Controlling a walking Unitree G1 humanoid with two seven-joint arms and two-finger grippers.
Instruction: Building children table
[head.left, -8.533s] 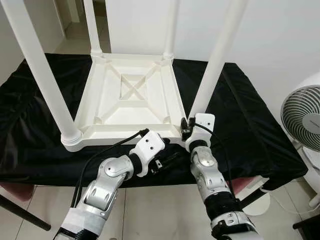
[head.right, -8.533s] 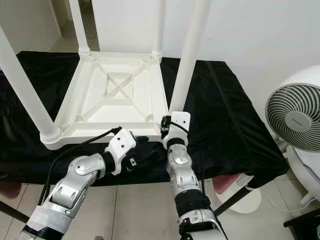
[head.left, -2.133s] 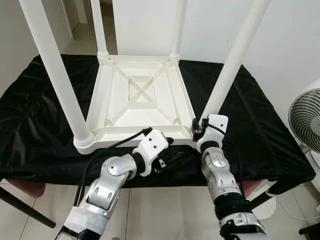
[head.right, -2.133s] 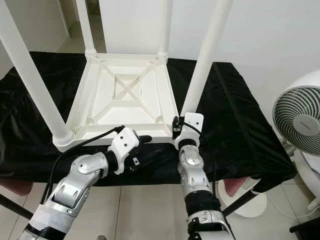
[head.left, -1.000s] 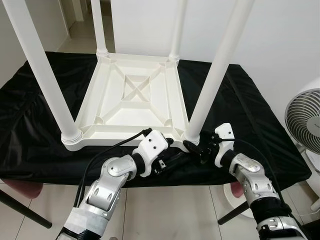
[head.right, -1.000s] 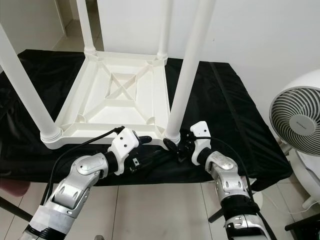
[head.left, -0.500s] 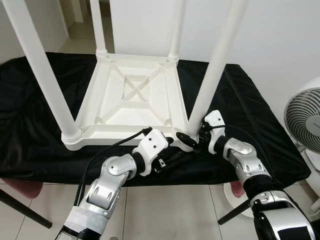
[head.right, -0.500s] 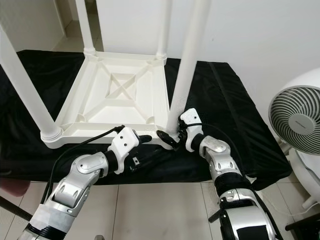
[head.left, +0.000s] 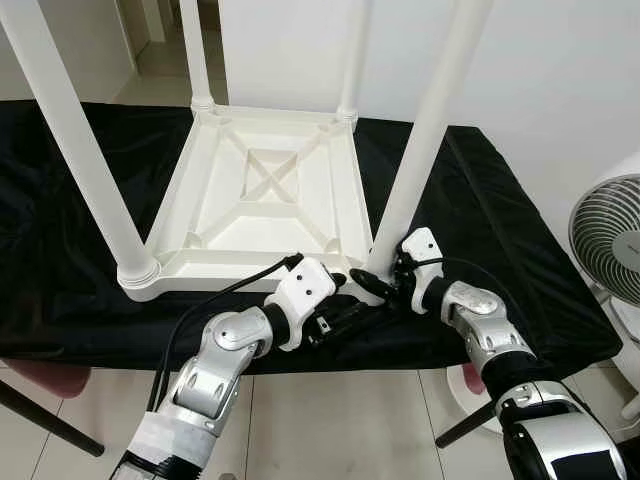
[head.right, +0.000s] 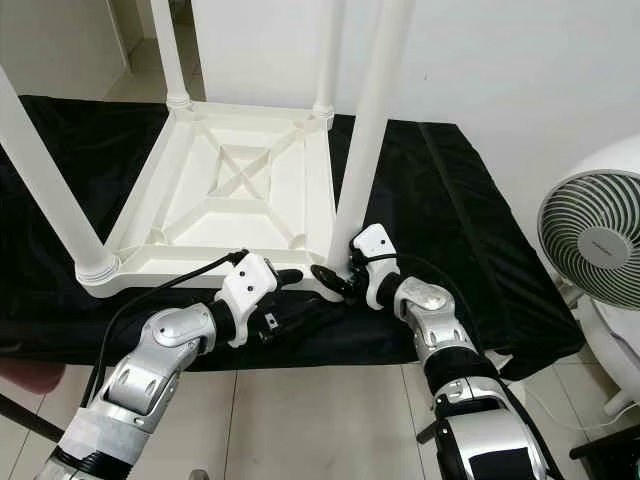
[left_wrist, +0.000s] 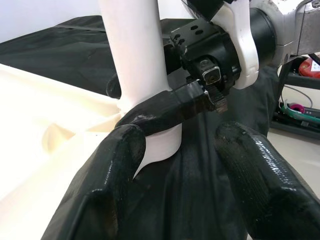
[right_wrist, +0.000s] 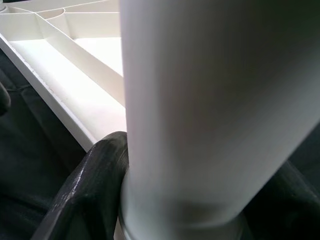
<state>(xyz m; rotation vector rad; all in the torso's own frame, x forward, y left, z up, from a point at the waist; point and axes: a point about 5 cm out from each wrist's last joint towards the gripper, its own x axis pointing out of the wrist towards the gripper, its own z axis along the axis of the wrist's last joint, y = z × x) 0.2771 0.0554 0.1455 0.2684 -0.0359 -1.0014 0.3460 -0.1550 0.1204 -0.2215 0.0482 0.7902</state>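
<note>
right now i see the children's table (head.left: 265, 195) lying upside down on a black cloth (head.left: 480, 210) that covers a low bench, its four white legs pointing up. the near right leg (head.left: 420, 130) is the one i am working at: my right gripper (head.left: 375, 283) is at the very foot of that leg, where it meets the corner of the tabletop, and its two black fingers sit one on each side of the round leg, pressed against it. in the right wrist view one finger (right_wrist: 92, 185) hugs the white tube on one side and the other shows dark on the far side, so i read it as clamped around the leg.

my left gripper (head.left: 340, 315) lies just in front of the table's near edge, close beside the right one, with its fingers (left_wrist: 112, 180) spread apart and nothing between them; in the left wrist view they frame the base of the same leg and the right gripper's finger across it.

the table is plain white plastic, square, with a raised rim and an x of ribs around a small square in the middle of its underside. the near left leg (head.left: 75, 140) stands in a ringed socket at its corner. a white fan (head.left: 605, 225) stands on the floor to the right of the bench.
</note>
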